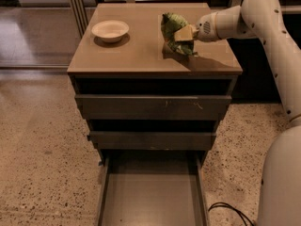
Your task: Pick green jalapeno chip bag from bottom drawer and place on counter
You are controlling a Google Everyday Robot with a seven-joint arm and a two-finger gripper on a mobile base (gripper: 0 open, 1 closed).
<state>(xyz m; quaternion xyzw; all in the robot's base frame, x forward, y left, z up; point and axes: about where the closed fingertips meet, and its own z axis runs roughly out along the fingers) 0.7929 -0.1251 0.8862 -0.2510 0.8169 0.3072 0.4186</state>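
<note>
The green jalapeno chip bag (172, 31) is a wrinkly green foil bag on the right half of the tan counter (141, 55). It stands upright, its lower edge down on the counter top. My gripper (184, 33) reaches in from the right on the white arm and is shut on the bag, its tan fingers (182, 33) pressed on the bag's right side. The bottom drawer (151, 199) is pulled out below, and the part of its grey floor in view is bare.
A white bowl (110, 30) sits on the counter's left side. The two upper drawers (153, 106) are partly pulled out. My white arm and base (282, 168) fill the right edge. A black cable (230, 211) lies on the speckled floor at lower right.
</note>
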